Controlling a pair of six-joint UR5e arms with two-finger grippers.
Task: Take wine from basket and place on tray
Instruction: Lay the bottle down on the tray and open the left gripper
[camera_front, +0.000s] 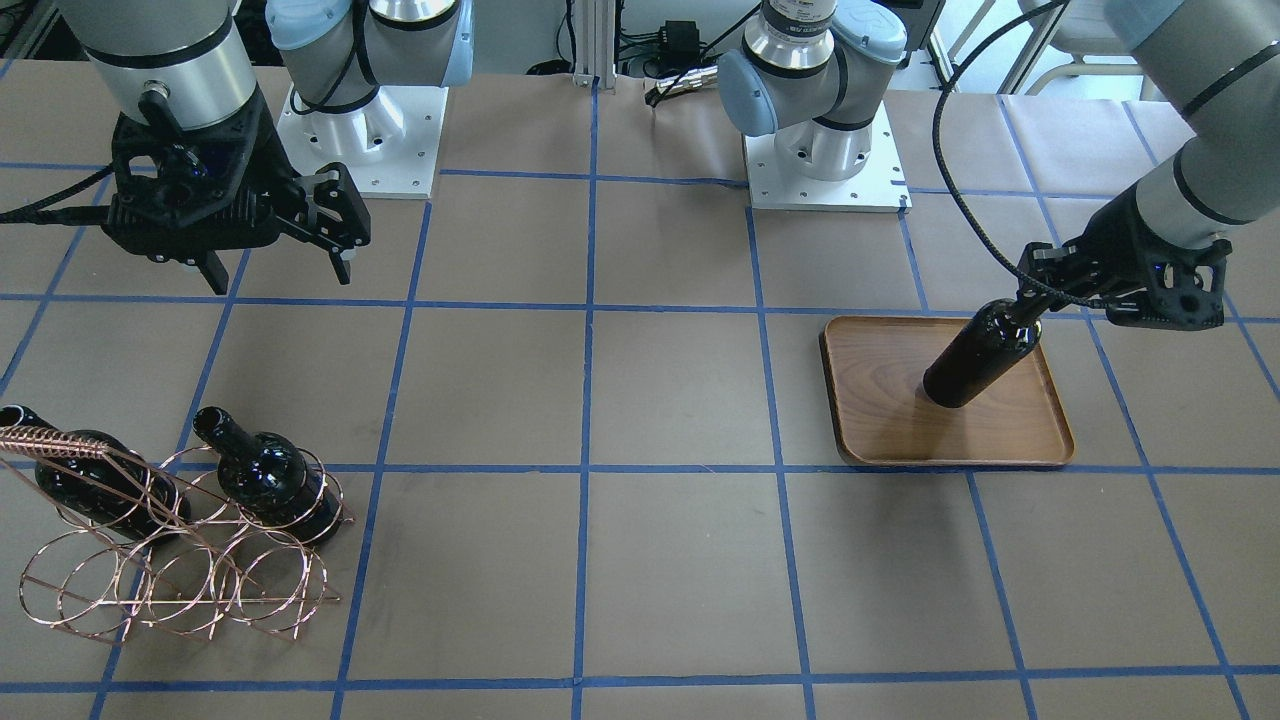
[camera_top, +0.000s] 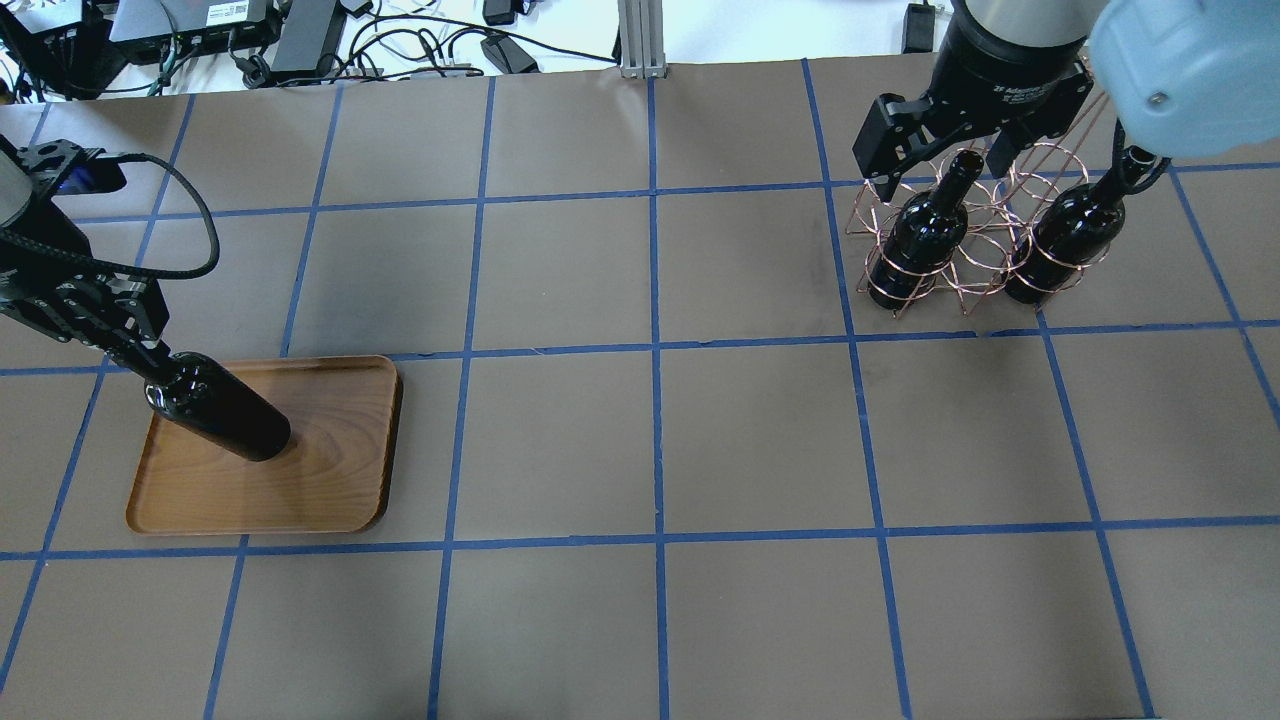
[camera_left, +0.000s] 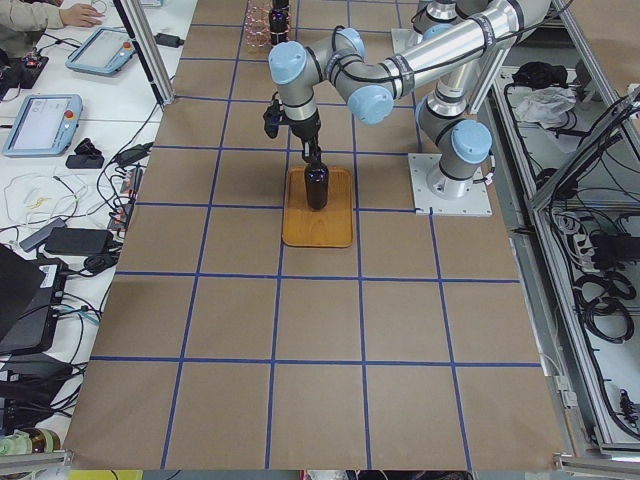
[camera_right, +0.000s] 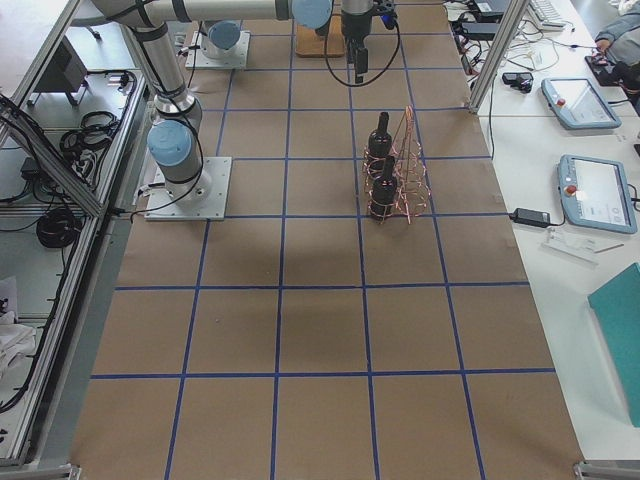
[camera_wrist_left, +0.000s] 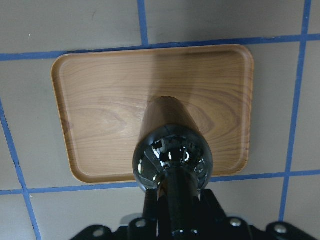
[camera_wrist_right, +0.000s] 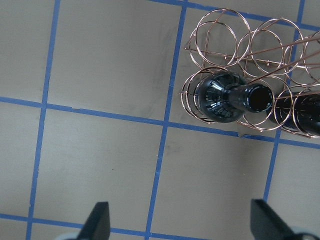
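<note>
Clamping wine (camera_front: 980, 355) neck: left tool (camera_front: 1032, 296) | upright over tray (camera_front: 880, 430) | right tool (camera_front: 280, 278) apart

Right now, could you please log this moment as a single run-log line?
left end effector: shut on wine at neck | wine: upright over tray, touchdown unclear | right end effector: open, empty | basket: holds two bottles

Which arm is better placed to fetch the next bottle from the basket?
Right. The right gripper hovers open by the basket with two bottles; the left gripper is shut on the wine at the tray.
</note>
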